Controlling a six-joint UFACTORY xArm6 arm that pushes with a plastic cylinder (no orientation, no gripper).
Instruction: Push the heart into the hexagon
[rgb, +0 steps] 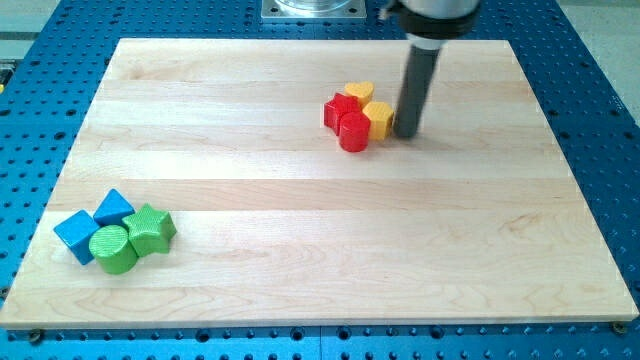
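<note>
A tight cluster of blocks sits above the board's middle. A yellow heart (360, 93) is at its top. A yellow hexagon (380, 119) lies just below and right of the heart, touching it. A red angular block (339, 108) and a red cylinder (354, 132) sit on the cluster's left and bottom. My tip (407, 134) stands on the board right beside the hexagon's right side, touching it or nearly so. It is below and to the right of the heart.
A second cluster lies at the board's lower left: a blue cube, a blue triangular block, a green cylinder (113, 250) and a green lobed block (150, 229). The wooden board (320, 260) rests on a blue perforated table.
</note>
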